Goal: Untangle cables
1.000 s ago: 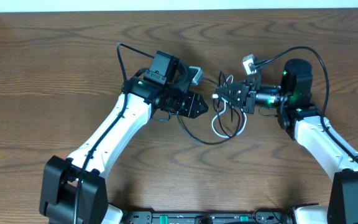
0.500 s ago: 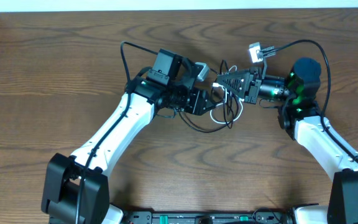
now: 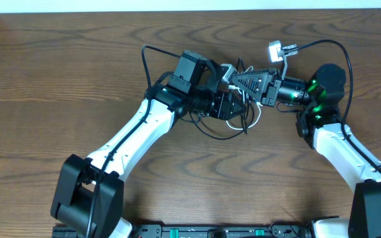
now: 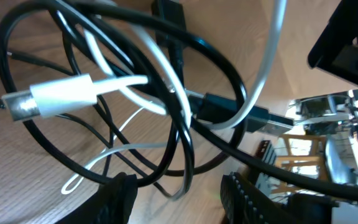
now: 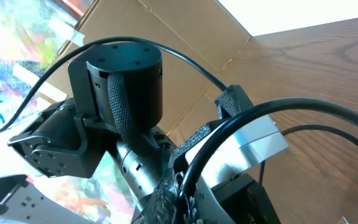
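Left claw [image 4: 179, 186], fingers spread, with strands of the cables [image 4: 185, 146] running between the two tips and no pinch visible. The knot lies directly ahead of this claw, its black loops crossing the gap roughly side to side, and the white plug [image 4: 64, 96] sits off to the left of the claw's line. Right claw [image 5: 171, 198], fingers pressed together on a black cable [image 5: 272, 109] that arcs away from the tips. In the overhead view it meets the knot from the right and slightly farther back. Both claws are at the bundle, almost nose to nose, and the left one is free to take a strand. Judged from this, the next move turns on the left claw taking a strand. The bench [image 3: 78, 59] is bare wood, offering wide room to the left and near side and little room between the wrists.
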### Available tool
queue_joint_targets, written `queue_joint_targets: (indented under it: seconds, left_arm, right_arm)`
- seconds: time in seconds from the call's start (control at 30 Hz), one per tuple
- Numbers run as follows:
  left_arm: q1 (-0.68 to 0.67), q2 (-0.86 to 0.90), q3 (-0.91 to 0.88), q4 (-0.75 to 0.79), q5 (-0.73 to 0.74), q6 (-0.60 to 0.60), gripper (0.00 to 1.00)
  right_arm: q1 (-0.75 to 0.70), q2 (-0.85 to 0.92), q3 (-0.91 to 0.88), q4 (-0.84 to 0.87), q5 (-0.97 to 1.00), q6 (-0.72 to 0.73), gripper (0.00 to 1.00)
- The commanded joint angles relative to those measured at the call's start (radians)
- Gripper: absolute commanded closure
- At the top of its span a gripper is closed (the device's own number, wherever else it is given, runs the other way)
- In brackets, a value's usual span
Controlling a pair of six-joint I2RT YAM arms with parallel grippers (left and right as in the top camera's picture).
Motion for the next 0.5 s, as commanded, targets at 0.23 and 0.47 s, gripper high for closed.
queue_joint_targets:
  seconds: [0.23,0.47]
  left_arm:
    - [-0.002,0.024,0.008,0.033,-0.080,-0.166,0.52]
    - [-0.002,0.028,0.008,0.075,-0.174,-0.325,0.52]
  right_arm:
    - [0.007,-0.012,0.008,0.032,0.009,0.039,0.97]
    - [0.006,-0.012,0.008,0.085,0.027,0.100,0.97]
